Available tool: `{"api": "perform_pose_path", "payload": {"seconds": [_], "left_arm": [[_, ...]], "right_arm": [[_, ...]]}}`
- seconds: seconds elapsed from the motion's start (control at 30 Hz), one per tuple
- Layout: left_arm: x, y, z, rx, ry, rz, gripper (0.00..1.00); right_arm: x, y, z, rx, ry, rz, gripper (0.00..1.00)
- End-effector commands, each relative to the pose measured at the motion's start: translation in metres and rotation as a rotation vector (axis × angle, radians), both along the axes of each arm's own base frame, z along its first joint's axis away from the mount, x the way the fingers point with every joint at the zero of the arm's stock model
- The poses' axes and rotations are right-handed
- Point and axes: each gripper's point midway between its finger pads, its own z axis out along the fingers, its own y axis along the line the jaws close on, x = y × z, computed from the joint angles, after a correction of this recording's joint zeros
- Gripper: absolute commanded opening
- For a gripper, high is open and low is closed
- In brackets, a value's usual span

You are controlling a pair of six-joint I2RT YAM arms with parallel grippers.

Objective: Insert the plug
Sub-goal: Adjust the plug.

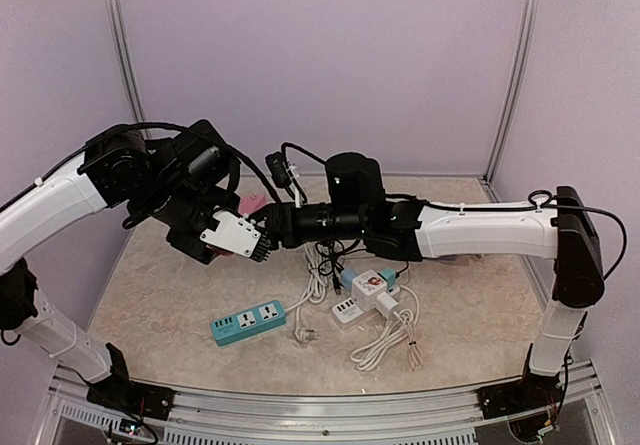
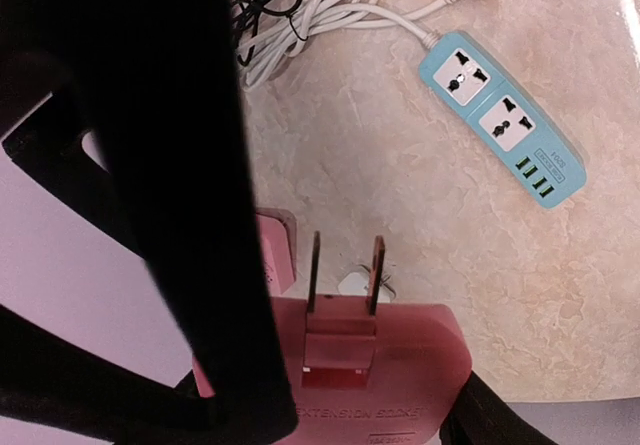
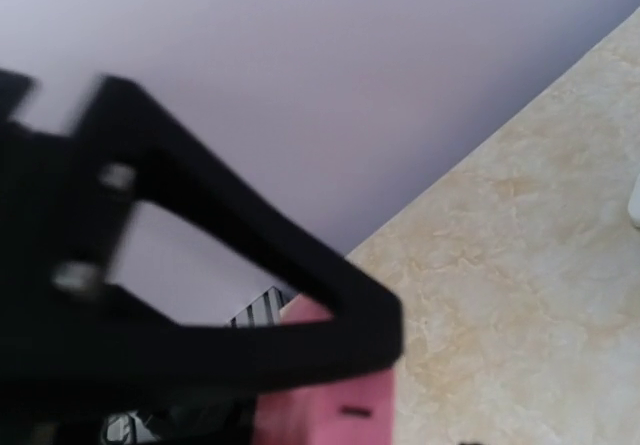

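Pink plug within left hand

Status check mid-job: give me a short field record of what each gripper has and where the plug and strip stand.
left gripper: shut on pink extension socket, held above the table
prongs: two flat blades sticking out of the socket body, bare
right gripper: up against the pink socket; grip unclear
teal power strip: flat on the table, both outlets empty
white adapters: on the table with coiled cable
plug: not yet inserted
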Motion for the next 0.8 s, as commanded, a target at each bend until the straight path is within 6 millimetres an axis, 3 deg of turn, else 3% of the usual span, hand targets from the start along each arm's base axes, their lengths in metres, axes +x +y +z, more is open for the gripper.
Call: {"api": "perform_pose_path", "payload": {"seconds": [0.0, 0.23, 0.3, 0.37, 0.43, 0.47, 0.53, 0.6, 0.67, 0.77], "left_arm": [[0.001, -0.007, 0.013, -0.042, -0.031, 0.009, 0.37], [-0.003, -0.009, 0.011, -0.049, -0.018, 0.002, 0.37], [-0.003, -0.009, 0.012, -0.052, -0.019, 0.003, 0.37], [-0.002, -0.010, 0.013, -0.059, -0.023, 0.006, 0.37], [-0.001, -0.010, 0.014, -0.061, -0.030, 0.013, 0.38], [0.000, -0.009, 0.013, -0.061, -0.036, 0.020, 0.42], [0.003, -0.008, 0.016, -0.078, -0.057, 0.043, 0.65], [0.006, -0.007, 0.025, -0.120, -0.069, 0.074, 0.81], [0.004, -0.006, 0.035, -0.189, -0.036, 0.097, 0.90], [-0.014, -0.001, 0.050, -0.322, 0.119, 0.107, 0.95]], "right_arm": [[-0.002, 0.012, 0.000, 0.023, -0.003, 0.031, 0.55], [-0.001, 0.022, 0.001, 0.053, 0.009, 0.055, 0.30], [-0.002, 0.025, 0.001, 0.061, 0.016, 0.064, 0.18], [-0.003, 0.027, -0.003, 0.055, 0.026, 0.078, 0.00], [-0.006, 0.028, -0.005, 0.055, 0.030, 0.095, 0.00], [-0.007, 0.027, -0.004, 0.055, 0.028, 0.101, 0.00], [-0.007, 0.023, -0.004, 0.048, 0.011, 0.092, 0.00], [-0.005, 0.017, 0.000, 0.040, -0.024, 0.064, 0.00], [-0.004, 0.009, 0.007, 0.044, -0.069, 0.037, 0.00], [-0.006, -0.001, 0.024, 0.102, -0.136, 0.021, 0.00]]}}
